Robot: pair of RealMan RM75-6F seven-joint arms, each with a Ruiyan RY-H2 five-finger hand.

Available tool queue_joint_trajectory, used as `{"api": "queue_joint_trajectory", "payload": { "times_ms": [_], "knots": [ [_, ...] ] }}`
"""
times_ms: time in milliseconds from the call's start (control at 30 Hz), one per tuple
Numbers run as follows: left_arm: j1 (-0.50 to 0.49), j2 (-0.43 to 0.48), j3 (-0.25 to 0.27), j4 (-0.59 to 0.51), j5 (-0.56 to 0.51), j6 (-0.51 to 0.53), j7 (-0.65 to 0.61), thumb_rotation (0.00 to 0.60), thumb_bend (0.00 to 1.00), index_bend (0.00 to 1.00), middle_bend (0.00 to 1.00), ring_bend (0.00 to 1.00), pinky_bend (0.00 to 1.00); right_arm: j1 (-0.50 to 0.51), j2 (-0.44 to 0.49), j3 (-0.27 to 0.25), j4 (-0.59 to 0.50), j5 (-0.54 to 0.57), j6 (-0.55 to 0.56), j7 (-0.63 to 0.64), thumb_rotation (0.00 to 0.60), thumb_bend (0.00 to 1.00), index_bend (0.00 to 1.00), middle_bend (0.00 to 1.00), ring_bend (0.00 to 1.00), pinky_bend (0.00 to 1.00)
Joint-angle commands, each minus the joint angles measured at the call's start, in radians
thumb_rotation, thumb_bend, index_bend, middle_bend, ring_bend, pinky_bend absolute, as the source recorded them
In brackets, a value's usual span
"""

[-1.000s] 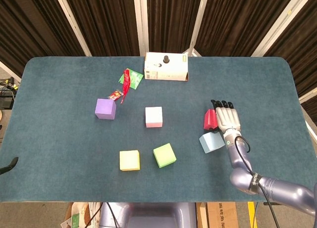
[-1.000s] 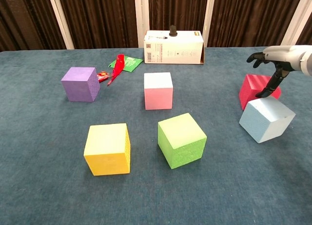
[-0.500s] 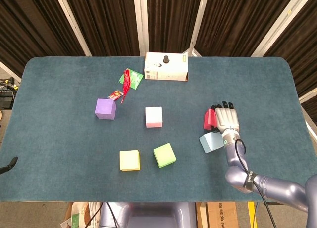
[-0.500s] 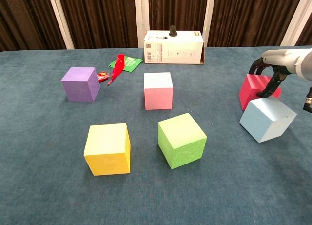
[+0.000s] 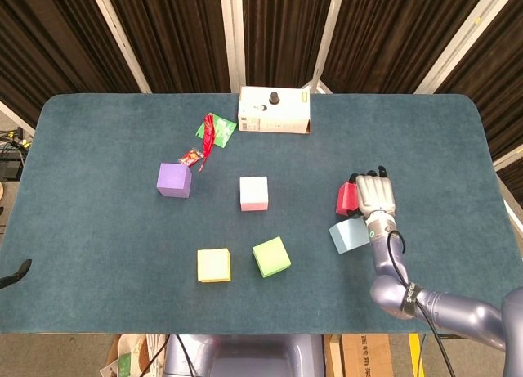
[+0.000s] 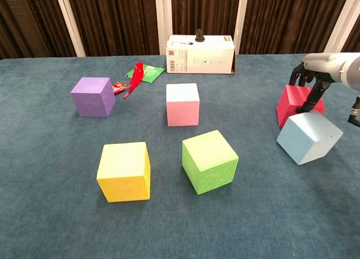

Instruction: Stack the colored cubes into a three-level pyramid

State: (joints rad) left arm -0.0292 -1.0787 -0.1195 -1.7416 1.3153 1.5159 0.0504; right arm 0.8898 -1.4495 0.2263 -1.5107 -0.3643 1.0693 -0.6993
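Observation:
My right hand (image 5: pixel 374 195) (image 6: pixel 316 72) sits on the red cube (image 5: pixel 346 199) (image 6: pixel 291 104) at the right of the table, fingers hooked over its far top edge and thumb against its near side. The red cube is tilted and touches the light blue cube (image 5: pixel 349 235) (image 6: pixel 308 138) just in front of it. A pink cube (image 5: pixel 253 193) (image 6: pixel 183 104) stands mid-table. The green cube (image 5: pixel 271 257) (image 6: pixel 209 160) and yellow cube (image 5: pixel 213 265) (image 6: pixel 124 171) are nearer the front. The purple cube (image 5: pixel 173 180) (image 6: pixel 93 96) is to the left. A finger of my left hand shows at the left edge.
A white box (image 5: pixel 274 111) (image 6: pixel 199 54) with a black knob stands at the back middle. Red and green wrappers (image 5: pixel 214 130) (image 6: pixel 138 75) lie left of it, near the purple cube. The blue table (image 5: pixel 98 230) runs on well to the right of my hand.
My right hand's fingers went from spread above the red cube to curled down over its far edge. The cubes have barely shifted.

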Motion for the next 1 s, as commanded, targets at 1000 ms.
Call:
{"api": "queue_joint_trajectory", "payload": {
  "times_ms": [1000],
  "knots": [
    [0.003, 0.000, -0.033, 0.026, -0.046, 0.009, -0.015, 0.600, 0.31, 0.03, 0.00, 0.00, 0.00, 0.288, -0.135, 0.119, 0.039, 0.261, -0.072, -0.199, 0.600, 0.24, 0.37, 0.40, 0.20, 0.00]
  ]
}}
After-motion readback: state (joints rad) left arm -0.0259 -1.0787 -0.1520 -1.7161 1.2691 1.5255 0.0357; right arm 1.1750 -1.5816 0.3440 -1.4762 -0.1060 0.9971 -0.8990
